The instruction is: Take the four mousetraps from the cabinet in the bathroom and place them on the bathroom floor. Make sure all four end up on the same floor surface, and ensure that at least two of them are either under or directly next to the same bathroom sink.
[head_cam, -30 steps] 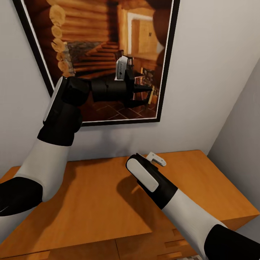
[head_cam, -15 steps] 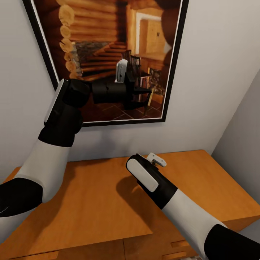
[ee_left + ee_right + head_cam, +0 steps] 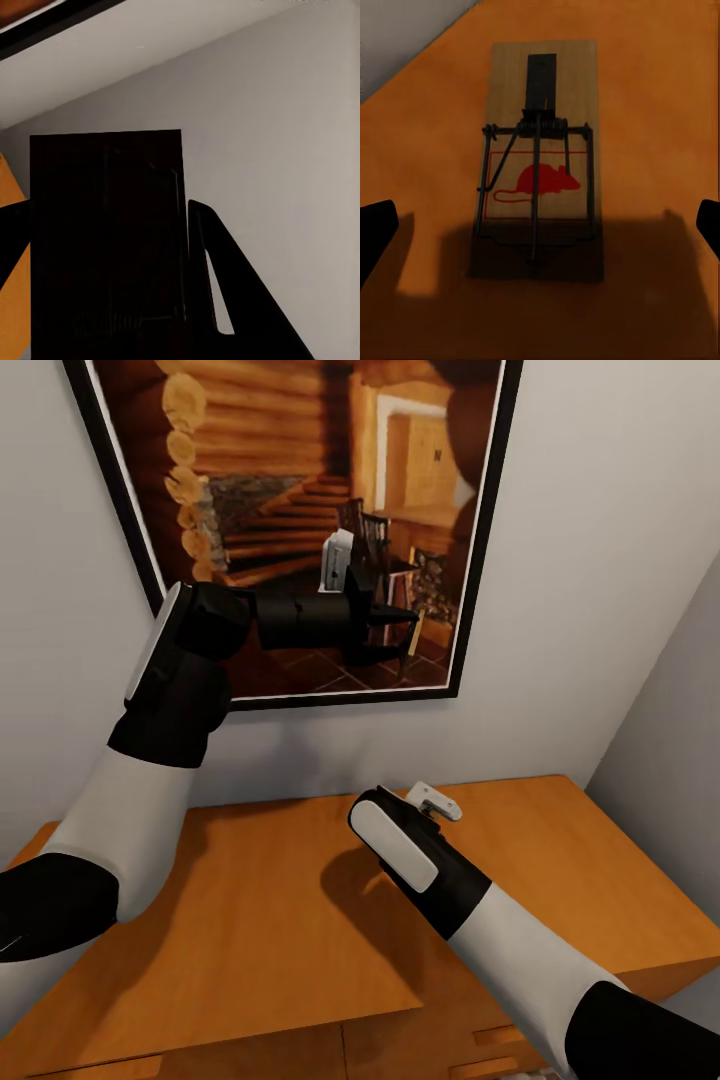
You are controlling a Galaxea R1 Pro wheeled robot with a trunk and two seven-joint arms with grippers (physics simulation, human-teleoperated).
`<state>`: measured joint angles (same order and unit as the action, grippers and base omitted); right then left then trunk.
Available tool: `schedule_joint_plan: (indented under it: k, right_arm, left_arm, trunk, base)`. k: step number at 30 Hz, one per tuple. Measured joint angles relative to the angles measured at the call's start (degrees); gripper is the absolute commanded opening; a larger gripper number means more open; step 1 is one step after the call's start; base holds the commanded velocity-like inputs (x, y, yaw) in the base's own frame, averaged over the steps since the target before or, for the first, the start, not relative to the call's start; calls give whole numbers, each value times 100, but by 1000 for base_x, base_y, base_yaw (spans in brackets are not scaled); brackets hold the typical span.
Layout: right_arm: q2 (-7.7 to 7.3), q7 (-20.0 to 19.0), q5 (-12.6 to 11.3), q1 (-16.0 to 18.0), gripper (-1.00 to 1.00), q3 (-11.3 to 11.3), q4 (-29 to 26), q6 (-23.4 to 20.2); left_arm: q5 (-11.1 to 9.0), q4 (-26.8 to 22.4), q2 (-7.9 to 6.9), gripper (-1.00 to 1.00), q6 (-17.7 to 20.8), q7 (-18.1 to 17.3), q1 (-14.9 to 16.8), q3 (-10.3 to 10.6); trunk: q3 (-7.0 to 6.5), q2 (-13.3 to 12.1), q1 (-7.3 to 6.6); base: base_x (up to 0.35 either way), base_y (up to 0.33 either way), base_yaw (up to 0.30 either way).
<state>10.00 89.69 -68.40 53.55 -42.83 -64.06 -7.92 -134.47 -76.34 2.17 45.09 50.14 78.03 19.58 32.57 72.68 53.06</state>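
Observation:
One mousetrap (image 3: 540,150), a pale wooden rectangle with a red mouse print and a dark wire spring, lies flat on the orange cabinet top (image 3: 250,920). My right gripper (image 3: 544,225) hovers over it, open, its dark fingertips (image 3: 376,225) wide apart on either side. In the head view the right wrist (image 3: 405,850) covers that trap. My left gripper (image 3: 400,628) is raised in front of the wall picture. In the left wrist view it (image 3: 105,210) is shut on a dark flat rectangular slab (image 3: 105,262), a second mousetrap seen in shadow. The floor and sink are out of view.
A large black-framed picture of a log-cabin interior (image 3: 300,510) hangs on the grey wall behind the cabinet. A second grey wall (image 3: 670,740) closes the corner at the right. Drawer fronts (image 3: 250,1060) show below the cabinet's front edge.
The head camera shifted slightly, so the picture sits further right. My left arm has sunk a little with its load. The right arm has stayed over the trap.

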Motion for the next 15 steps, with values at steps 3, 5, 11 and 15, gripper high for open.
schedule_joint_plan:
  k: [3,5,11,15]
  right_arm:
    - [0,0,56,0,100,5,14,0]
    - [0,0,71,0,100,6,45,0]
    - [0,0,77,0,100,-6,106,3]
    - [0,0,78,0,100,-12,113,7]
  left_arm:
    - [0,40,0,-100,1,0,-3,0]
    - [-1,58,0,-100,2,0,-2,0]
    - [-1,74,0,-100,2,-6,-1,0]
    - [-4,46,2,-100,10,46,-4,5]
  trunk:
    - [0,0,0]
    - [0,0,-1]
    - [0,0,-3]
    - [1,2,-2]
  base:
    - [45,0,0]
    - [154,0,0]
    - [269,0,0]
    - [93,0,0]
